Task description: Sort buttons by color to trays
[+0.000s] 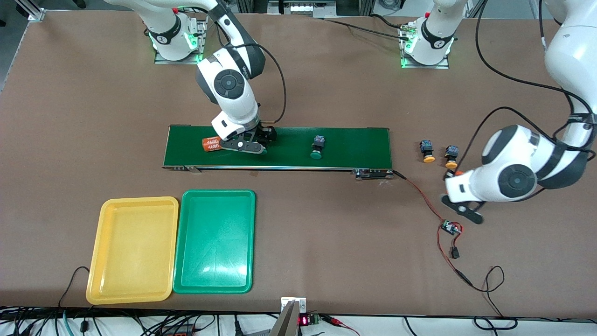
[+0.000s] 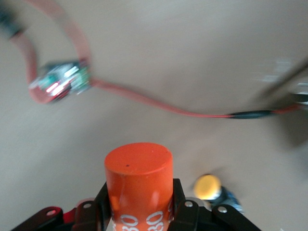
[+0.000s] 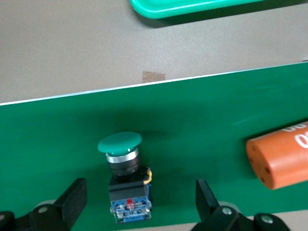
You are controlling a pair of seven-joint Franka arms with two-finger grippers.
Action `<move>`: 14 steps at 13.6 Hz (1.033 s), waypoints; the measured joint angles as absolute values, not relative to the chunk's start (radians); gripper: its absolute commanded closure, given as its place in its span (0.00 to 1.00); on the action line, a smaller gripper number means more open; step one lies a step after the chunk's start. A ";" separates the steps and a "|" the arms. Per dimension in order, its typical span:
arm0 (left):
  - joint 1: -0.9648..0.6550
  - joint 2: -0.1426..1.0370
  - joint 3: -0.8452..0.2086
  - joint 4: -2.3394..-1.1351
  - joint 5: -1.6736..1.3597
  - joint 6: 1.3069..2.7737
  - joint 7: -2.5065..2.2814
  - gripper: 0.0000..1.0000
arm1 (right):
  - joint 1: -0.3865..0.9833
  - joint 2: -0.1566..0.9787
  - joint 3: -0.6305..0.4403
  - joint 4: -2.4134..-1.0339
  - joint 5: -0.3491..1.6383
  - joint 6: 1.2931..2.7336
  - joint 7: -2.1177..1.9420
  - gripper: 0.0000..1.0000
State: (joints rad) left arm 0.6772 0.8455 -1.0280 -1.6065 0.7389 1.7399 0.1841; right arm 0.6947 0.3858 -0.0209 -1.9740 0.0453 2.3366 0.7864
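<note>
Between the right pincer's (image 3: 139,202) spread fingers lies a green-capped button (image 3: 126,180); left pincer (image 2: 139,211) clamps an orange cylinder (image 2: 138,180).

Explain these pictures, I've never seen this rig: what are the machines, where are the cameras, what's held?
Two white robot arms work at a brown table. The wide picture looks down from across the table; the other two come from a camera on each arm's wrist. The left gripper, over the table, has its jaws shut on an orange cylinder. The right gripper is over the dark-green conveyor belt, jaws open either side of a green-capped push-button, beside a second orange cylinder. Two yellow-capped push-buttons lie on the table off the belt's end. A yellow plastic tray and a green plastic tray sit nearer the front camera.
</note>
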 measured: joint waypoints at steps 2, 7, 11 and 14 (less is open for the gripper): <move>0.636 0.849 -1.032 -1.615 0.665 1.741 0.337 0.75 | 0.695 0.397 -0.021 -1.971 0.045 2.337 0.786 0.24; 0.522 0.864 -1.034 -1.655 0.615 1.766 0.482 0.78 | 0.696 0.440 -0.021 -1.971 0.044 2.346 0.776 0.59; 0.446 0.865 -1.047 -1.718 0.609 1.830 0.485 0.78 | 0.694 0.445 -0.029 -1.960 0.042 2.344 0.754 0.84; 0.413 0.865 -1.063 -1.742 0.609 1.850 0.485 0.78 | 0.649 0.390 -0.042 -1.918 0.042 2.244 0.705 0.84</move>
State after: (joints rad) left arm 0.4126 0.8648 -1.0634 -1.7415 0.6087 1.8504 0.4851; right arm 0.6489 0.3902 -0.0419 -1.9178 0.0421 2.2443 0.7050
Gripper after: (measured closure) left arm 0.498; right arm 0.590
